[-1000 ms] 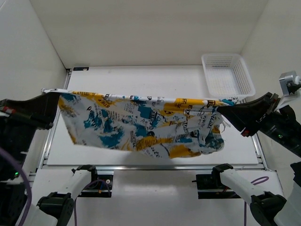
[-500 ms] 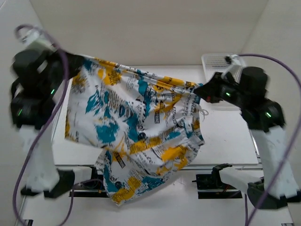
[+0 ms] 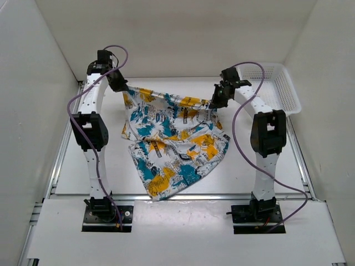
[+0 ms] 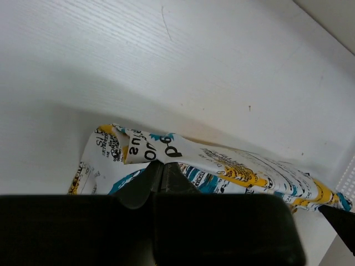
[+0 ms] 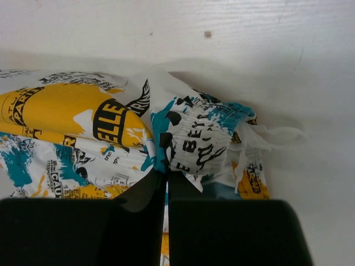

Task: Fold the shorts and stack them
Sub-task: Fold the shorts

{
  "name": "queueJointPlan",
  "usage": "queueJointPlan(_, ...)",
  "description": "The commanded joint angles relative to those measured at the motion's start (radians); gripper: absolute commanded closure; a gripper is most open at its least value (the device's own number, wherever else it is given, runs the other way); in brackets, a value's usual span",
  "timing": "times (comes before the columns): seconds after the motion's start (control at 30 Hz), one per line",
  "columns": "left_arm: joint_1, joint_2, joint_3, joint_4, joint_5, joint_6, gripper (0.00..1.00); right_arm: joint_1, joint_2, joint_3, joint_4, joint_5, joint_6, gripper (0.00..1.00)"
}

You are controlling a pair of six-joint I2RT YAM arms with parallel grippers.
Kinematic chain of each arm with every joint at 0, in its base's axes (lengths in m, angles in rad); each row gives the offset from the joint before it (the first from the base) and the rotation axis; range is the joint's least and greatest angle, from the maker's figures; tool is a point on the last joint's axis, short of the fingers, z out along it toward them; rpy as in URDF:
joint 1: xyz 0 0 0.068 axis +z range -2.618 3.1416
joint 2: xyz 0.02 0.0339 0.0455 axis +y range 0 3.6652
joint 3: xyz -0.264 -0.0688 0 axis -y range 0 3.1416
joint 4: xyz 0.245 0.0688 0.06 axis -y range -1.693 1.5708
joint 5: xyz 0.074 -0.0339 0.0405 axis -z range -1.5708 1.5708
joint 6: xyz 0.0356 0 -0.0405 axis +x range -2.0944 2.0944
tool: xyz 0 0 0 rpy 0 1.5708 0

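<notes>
The shorts (image 3: 172, 138), white with teal, yellow and black print, hang stretched between both grippers over the far middle of the table, their lower part draped down to the near table edge. My left gripper (image 3: 119, 83) is shut on the shorts' left top corner (image 4: 145, 151); its jaws are pressed together on the fabric (image 4: 162, 169). My right gripper (image 3: 215, 100) is shut on the right end of the elastic waistband (image 5: 205, 141); its jaws pinch the cloth (image 5: 166, 173). Both arms reach far out over the table.
A white plastic mesh basket (image 3: 280, 88) stands at the far right corner, just right of my right arm. The white table (image 3: 260, 160) has walls on the left, back and right. Cables loop from both arms.
Both arms have swung from near the camera out to the far side of the table, carrying the shorts with them. The shorts have dropped and their lower part now rests on the table.
</notes>
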Motion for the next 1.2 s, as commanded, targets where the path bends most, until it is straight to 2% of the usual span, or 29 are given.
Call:
queueJointPlan(0.0,0.059,-0.040,0.152,0.047,-0.046,0.023,0.90,-0.047,0.039,0.131,-0.060,0.093,-0.012,1.00)
queueJointPlan(0.1,0.059,-0.030,0.201,0.036,-0.015,0.023,0.90,-0.056,0.075,0.223,-0.092,0.060,-0.003,1.00)
queueJointPlan(0.2,0.059,-0.074,0.183,0.025,0.031,0.023,0.90,-0.056,0.054,0.237,-0.104,0.050,-0.003,1.00)
queueJointPlan(0.3,0.017,-0.229,0.036,0.025,0.031,0.046,0.90,-0.056,-0.037,0.153,-0.115,0.030,-0.003,1.00)
queueJointPlan(0.33,0.004,-0.328,-0.069,0.025,0.031,0.046,0.90,-0.067,-0.063,0.126,-0.115,0.030,-0.003,1.00)
queueJointPlan(0.4,-0.034,-0.433,-0.188,0.005,0.053,0.055,0.90,-0.067,-0.149,0.023,-0.115,0.017,-0.003,1.00)
queueJointPlan(0.43,-0.046,-0.540,-0.322,0.005,0.053,0.055,0.90,-0.067,-0.176,-0.012,-0.115,0.017,-0.003,1.00)
queueJointPlan(0.53,-0.088,-0.701,-0.533,0.005,0.054,0.044,0.90,-0.076,-0.281,-0.164,-0.115,0.017,-0.003,1.00)
queueJointPlan(0.57,-0.088,-0.801,-0.670,0.005,0.054,0.044,0.90,-0.087,-0.330,-0.245,-0.115,0.017,0.007,1.00)
queueJointPlan(0.7,-0.184,-1.015,-0.966,0.005,0.088,-0.008,0.90,-0.122,-0.468,-0.464,-0.092,-0.050,0.026,1.00)
queueJointPlan(0.77,-0.249,-1.106,-1.088,0.005,0.099,-0.046,0.90,-0.133,-0.553,-0.538,-0.081,-0.033,0.027,1.00)
queueJointPlan(0.9,-0.343,-1.225,-1.236,0.015,0.088,-0.144,0.90,-0.142,-0.680,-0.715,-0.081,-0.009,0.017,1.00)
queueJointPlan(1.17,-0.473,-1.334,-1.405,0.002,0.116,-0.203,0.90,-0.152,-0.828,-0.852,-0.101,0.045,0.017,1.00)
